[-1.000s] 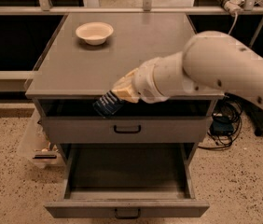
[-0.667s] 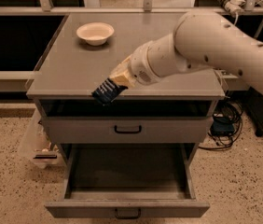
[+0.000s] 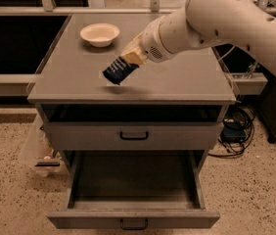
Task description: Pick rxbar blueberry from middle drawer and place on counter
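My gripper [image 3: 130, 58] is shut on the rxbar blueberry [image 3: 119, 71], a dark navy bar with pale lettering. The bar hangs tilted, its lower end just above the front-left part of the counter [image 3: 177, 77], where it casts a small shadow. The arm reaches in from the upper right. The middle drawer [image 3: 133, 199] is pulled open at the bottom of the grey cabinet, and its inside looks bare. Its black handle shows at the front edge.
A cream round bowl [image 3: 99, 34] stands at the back left of the counter. A shut grey drawer front [image 3: 134, 135] with a black handle sits above the open drawer. Cables and a dark box [image 3: 233, 130] lie on the floor to the right.
My gripper has lifted the bar from in front of the cabinet's top edge up and back, over the counter's front-left part.
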You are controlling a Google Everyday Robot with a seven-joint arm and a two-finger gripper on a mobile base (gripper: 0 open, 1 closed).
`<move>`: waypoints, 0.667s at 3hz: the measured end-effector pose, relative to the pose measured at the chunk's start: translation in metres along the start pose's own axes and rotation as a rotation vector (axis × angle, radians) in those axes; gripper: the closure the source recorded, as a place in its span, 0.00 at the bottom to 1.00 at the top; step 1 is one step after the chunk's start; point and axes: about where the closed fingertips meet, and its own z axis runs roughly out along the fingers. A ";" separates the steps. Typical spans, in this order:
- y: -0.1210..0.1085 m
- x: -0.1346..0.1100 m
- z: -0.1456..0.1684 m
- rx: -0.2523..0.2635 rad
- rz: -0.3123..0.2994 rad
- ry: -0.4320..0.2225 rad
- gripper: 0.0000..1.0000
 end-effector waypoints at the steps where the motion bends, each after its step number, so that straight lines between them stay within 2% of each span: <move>1: -0.018 -0.005 -0.027 0.136 0.005 0.006 1.00; 2: -0.024 -0.008 -0.023 0.187 0.011 -0.022 0.82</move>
